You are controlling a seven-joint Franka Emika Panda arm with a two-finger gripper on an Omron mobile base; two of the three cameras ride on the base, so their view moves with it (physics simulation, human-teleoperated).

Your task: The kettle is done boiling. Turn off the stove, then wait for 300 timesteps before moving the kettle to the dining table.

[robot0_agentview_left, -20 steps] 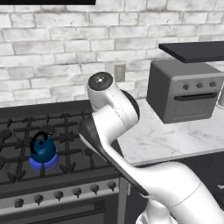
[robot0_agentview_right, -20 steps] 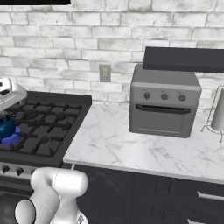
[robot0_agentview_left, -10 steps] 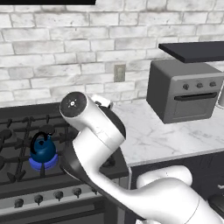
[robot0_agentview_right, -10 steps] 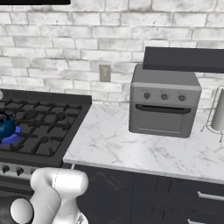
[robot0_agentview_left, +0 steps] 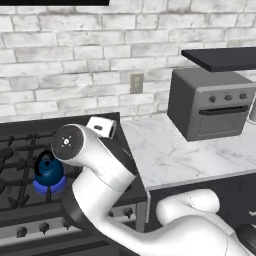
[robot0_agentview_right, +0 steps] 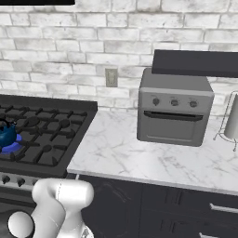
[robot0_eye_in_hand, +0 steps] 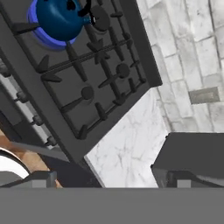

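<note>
One kettle [robot0_agentview_left: 49,171], dark blue with a thin black arched handle, stood on a burner at the left of the stove [robot0_agentview_left: 20,200], ringed by a blue flame [robot0_agentview_left: 50,186]. In my right base view the kettle [robot0_agentview_right: 6,135] sat at the far left edge, on the black grates. In my hand view it [robot0_eye_in_hand: 61,17] appeared at the top, with the grates running diagonally below it. Small knobs [robot0_agentview_left: 44,228] lined the stove's front edge. A marble tabletop [robot0_agentview_left: 190,155] adjoined the stove on the right and carried a grey toaster oven [robot0_agentview_left: 212,102] beneath a dark shelf [robot0_agentview_left: 222,57]. A brick wall [robot0_agentview_left: 100,55] with an outlet plate [robot0_agentview_left: 136,83] stood behind. My arm [robot0_agentview_left: 100,170] curved over the stove's right part, beside the kettle and apart from it. The pincer was open.
</note>
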